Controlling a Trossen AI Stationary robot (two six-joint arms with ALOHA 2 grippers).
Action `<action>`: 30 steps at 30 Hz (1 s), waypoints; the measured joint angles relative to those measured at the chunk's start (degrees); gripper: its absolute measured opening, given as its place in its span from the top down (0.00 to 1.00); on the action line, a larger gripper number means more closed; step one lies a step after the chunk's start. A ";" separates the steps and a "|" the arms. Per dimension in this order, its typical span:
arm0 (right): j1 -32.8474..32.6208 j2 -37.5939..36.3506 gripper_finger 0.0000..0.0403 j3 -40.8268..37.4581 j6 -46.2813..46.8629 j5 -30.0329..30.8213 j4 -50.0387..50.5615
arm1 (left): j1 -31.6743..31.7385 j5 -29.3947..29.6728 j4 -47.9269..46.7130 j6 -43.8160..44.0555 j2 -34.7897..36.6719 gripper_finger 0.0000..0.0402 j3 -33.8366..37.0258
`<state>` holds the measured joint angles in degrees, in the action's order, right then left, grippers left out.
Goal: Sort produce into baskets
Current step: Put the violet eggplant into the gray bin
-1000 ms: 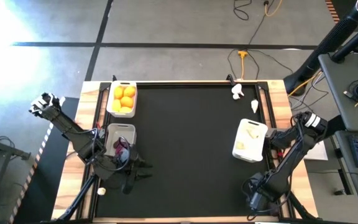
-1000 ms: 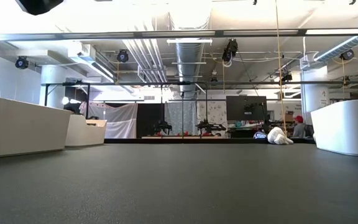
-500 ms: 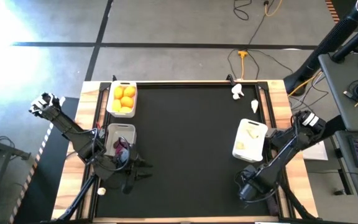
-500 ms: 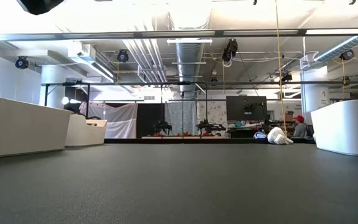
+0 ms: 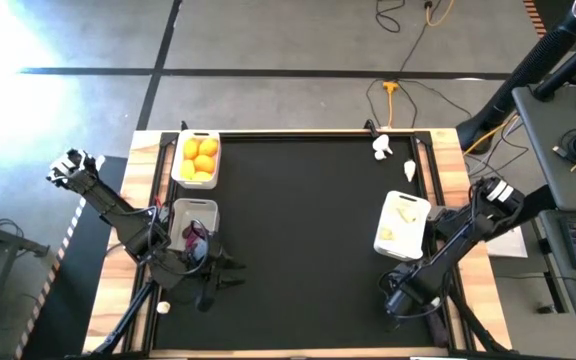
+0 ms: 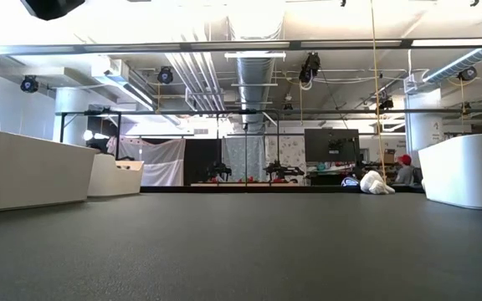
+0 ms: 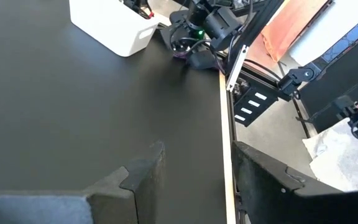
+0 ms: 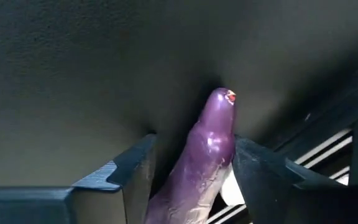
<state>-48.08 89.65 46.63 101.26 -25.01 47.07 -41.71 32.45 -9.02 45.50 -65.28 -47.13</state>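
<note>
We take the black mat (image 5: 298, 230) as our landmark and go across it from its left edge.

At the mat's far-left corner sits a white basket (image 5: 197, 159) full of yellow-orange citrus (image 5: 202, 158). Nearer along that left edge a second basket (image 5: 192, 225) shows something dark purple inside. Just beside it, at the mat's near-left corner, the left gripper (image 7: 194, 180) waits with its fingers apart and nothing between them.

Toward the mat's right edge stands the third basket (image 5: 402, 226), holding pale pieces that we take for garlic. Two more white pieces (image 5: 382, 148) lie loose at the mat's far-right corner.

At the near-right corner the right gripper (image 8: 191, 165) is low over the mat, its fingers standing either side of an eggplant (image 8: 205, 152). We cannot tell whether they already press on it.

We judge the step in hand to be picking up this eggplant. The next move calls for a firm grip, a lift, and a carry across the mat to the left-edge basket with the purple contents.

The eggplant is long, glossy and purple, with a small red mark at its rounded tip. It looks smooth and may slip.
</note>
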 joint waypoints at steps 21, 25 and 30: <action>5.03 0.15 0.84 14.08 -5.28 19.31 -1.17 | 0.02 1.07 1.77 -2.67 -0.11 0.58 0.00; 11.58 0.25 0.84 18.65 -14.85 30.38 -1.26 | 0.02 1.35 4.40 -5.08 -0.97 0.58 0.00; 22.79 2.53 0.84 23.04 -30.50 37.54 -3.99 | 0.02 1.42 4.46 -2.09 -2.55 0.57 0.00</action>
<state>-25.29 92.18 69.67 70.76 12.53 43.09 -41.69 33.87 -4.56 43.41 -67.82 -47.13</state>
